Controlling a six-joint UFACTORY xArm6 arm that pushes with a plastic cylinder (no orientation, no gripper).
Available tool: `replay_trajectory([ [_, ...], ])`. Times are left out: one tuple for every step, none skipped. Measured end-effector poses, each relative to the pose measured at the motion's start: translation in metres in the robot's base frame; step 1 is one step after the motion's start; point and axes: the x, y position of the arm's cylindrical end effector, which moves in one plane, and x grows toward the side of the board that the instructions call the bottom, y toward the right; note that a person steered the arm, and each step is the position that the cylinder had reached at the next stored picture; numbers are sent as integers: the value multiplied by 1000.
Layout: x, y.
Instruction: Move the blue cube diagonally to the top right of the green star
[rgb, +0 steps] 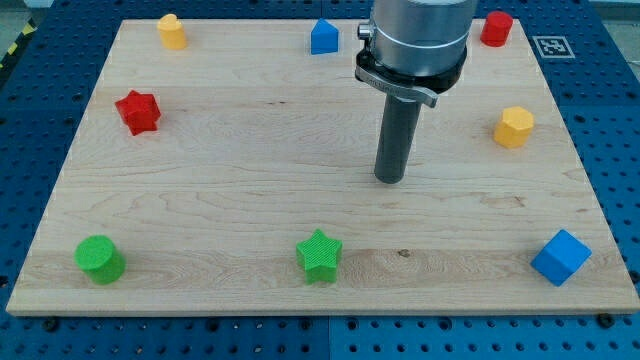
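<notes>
The blue cube (560, 257) sits near the bench's (230, 190) bottom right corner, turned a little so one corner faces the view's bottom. The green star (319, 256) lies well to its left, at about the same height along the bottom edge. My tip (389, 180) rests on bare wood near the middle of the bench, above and to the right of the star, well apart from the cube and touching no block. I carry no jaws, only the rod, so there is nothing to be apart or together.

I judge the approach is in hand: the cube looks untouched. Next I should swing round to the cube's lower right side, then push it up and leftward until it stands diagonally above and right of the star, roughly where my tip is now. The cube's turned face could make it spin off my line.
</notes>
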Motion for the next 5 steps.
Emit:
replay_trajectory([
  [0, 0],
  [0, 29],
  [0, 85],
  [10, 157],
  [51, 210],
])
